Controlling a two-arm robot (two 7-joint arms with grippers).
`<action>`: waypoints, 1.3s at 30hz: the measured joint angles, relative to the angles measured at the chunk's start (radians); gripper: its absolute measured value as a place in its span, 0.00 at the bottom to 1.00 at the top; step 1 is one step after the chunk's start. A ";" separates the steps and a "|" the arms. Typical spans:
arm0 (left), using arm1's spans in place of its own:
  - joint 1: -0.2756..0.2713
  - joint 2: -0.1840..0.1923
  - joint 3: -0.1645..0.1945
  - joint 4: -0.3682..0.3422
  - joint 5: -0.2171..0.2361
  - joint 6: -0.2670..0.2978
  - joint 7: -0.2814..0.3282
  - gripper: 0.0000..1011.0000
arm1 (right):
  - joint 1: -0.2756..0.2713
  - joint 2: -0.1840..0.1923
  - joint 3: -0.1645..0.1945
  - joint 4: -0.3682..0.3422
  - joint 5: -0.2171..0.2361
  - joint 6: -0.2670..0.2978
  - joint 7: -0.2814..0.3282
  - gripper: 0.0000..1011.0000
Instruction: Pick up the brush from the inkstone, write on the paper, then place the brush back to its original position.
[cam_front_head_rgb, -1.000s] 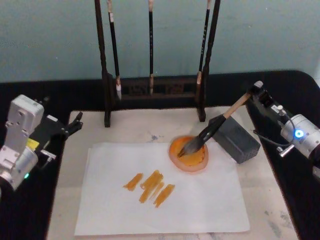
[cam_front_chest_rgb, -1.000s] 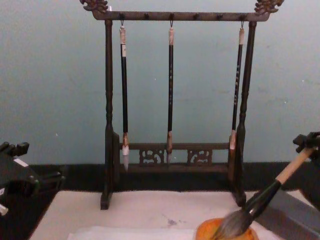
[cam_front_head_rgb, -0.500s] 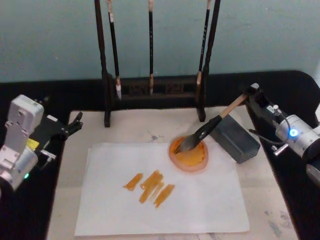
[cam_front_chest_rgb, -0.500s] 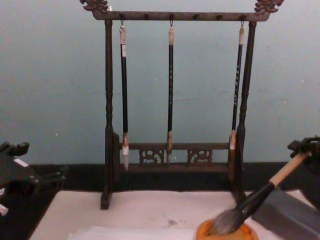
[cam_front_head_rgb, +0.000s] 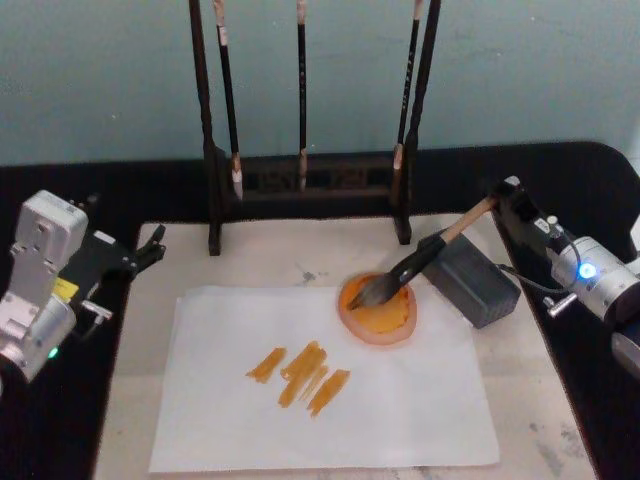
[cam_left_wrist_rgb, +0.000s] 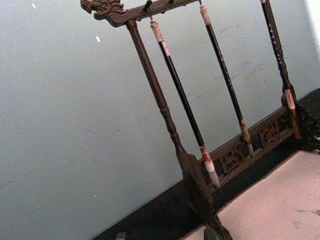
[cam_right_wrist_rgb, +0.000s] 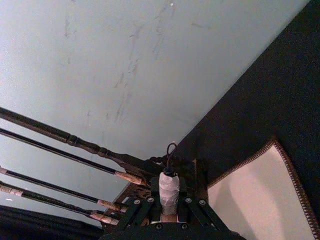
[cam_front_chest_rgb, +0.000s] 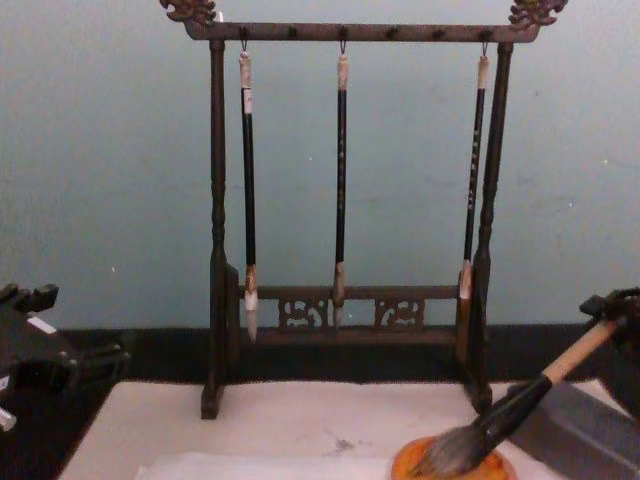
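Paper (cam_front_head_rgb: 420, 420) nearest, flat on the mat (cam_front_head_rgb: 270, 255). Orange strokes (cam_front_head_rgb: 300, 372) are on it at 7 o'clock from the inkstone (cam_front_head_rgb: 385, 322), so the writing looks done.

Inkstone sits on the paper's far right part. Brush (cam_front_head_rgb: 415, 264) has its bristles down in the dish, at the far side. In the chest view the tip touches the orange surface. Handle slopes up and away toward 1-2 o'clock, passing over the far left corner of the grey block (cam_front_head_rgb: 475, 285) just beside the dish at 2 o'clock. Can't tell whether the handle touches the block or clears it.

Right gripper (cam_front_head_rgb: 507, 192) is at 2 o'clock from the dish, beyond the block, clamped on the brush's top end. The wrist view shows the fingers (cam_right_wrist_rgb: 186, 206) tight on either side of the white end cap, loop sticking out.

Left gripper (cam_front_head_rgb: 150, 246) is parked at 9 o'clock, at the mat's far left corner, well apart from everything.

Rack (cam_front_head_rgb: 300, 180) with three thin brushes stands at 12 o'clock, at the mat's far edge.

Step, my read: put-back. Brush is at the inkstone but not released.

Next, my guess: lower the handle until it rests on something, likely the block, then open and pull away along the handle axis. Risk: releasing with the handle unsupported, so the brush rolls or drags ink onto the paper.
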 joint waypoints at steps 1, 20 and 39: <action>0.000 0.000 0.000 0.000 0.000 0.000 0.000 1.00 | 0.000 0.000 -0.001 0.002 0.003 0.001 -0.001 0.17; 0.000 0.000 0.000 0.000 0.000 0.000 0.000 1.00 | 0.018 0.005 -0.033 0.033 0.058 0.005 -0.003 0.17; 0.000 0.000 0.000 0.000 0.000 0.000 0.000 1.00 | 0.025 0.020 -0.062 0.040 0.086 -0.008 -0.011 0.17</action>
